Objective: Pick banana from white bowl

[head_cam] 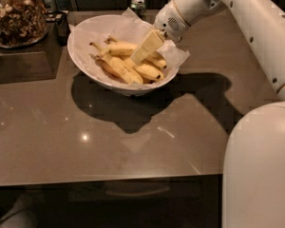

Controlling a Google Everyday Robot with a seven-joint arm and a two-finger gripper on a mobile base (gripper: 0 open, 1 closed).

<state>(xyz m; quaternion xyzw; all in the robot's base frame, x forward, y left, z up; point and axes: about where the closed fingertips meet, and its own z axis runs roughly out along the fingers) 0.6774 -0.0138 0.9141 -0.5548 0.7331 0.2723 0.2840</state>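
The white bowl, lined with crinkled white paper, stands at the back of the dark counter and holds several yellow bananas. The banana, thick and curved with a brownish stem pointing left, lies at the back of the pile. My gripper reaches down into the bowl from the upper right. Its tip is just over the pile, right beside the thick banana's right end. I cannot tell whether it touches a banana. Slimmer bananas lie in front of it.
A glass jar of nuts stands on a raised ledge at the back left. A small can is behind the bowl. My white arm crosses the right side, and my base fills the lower right corner.
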